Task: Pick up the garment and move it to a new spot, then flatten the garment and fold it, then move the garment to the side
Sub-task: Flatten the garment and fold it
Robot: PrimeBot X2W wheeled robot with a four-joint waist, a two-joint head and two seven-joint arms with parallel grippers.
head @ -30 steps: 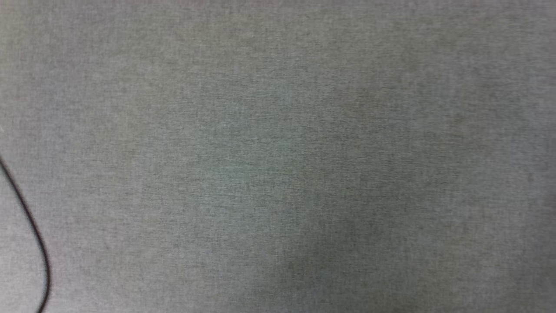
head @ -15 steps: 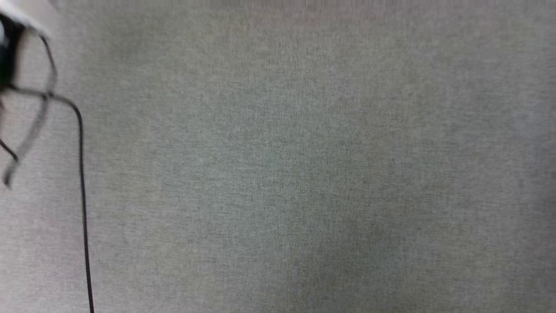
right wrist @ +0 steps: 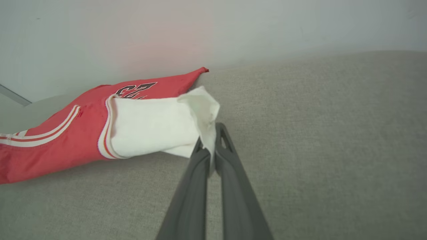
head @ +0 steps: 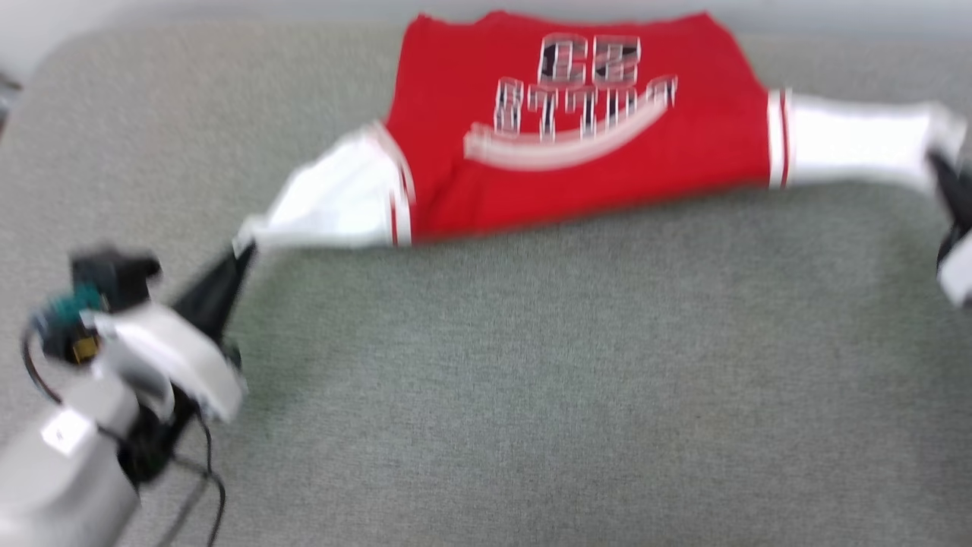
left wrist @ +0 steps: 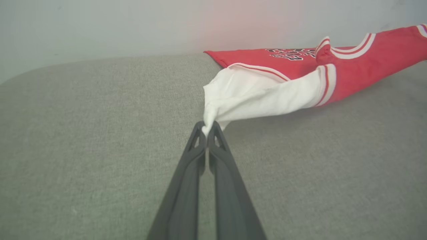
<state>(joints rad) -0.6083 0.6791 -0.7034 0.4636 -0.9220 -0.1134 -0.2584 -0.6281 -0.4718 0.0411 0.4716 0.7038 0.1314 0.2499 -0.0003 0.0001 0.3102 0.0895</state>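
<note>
While head view is blurry, garment [head: 592,152] lies spread, lettering up, at far edge of grey fabric surface [head: 531,380], by pale wall [left wrist: 100,26]. Left gripper [left wrist: 207,128]: fingers clamped on tip of one white sleeve. Right gripper [right wrist: 210,146]: fingers clamped on other sleeve tip. Sleeves pulled out to opp. sides.

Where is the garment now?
Head view, top centre: the garment lies on the grey surface, stretched between the left gripper and the right gripper.
</note>
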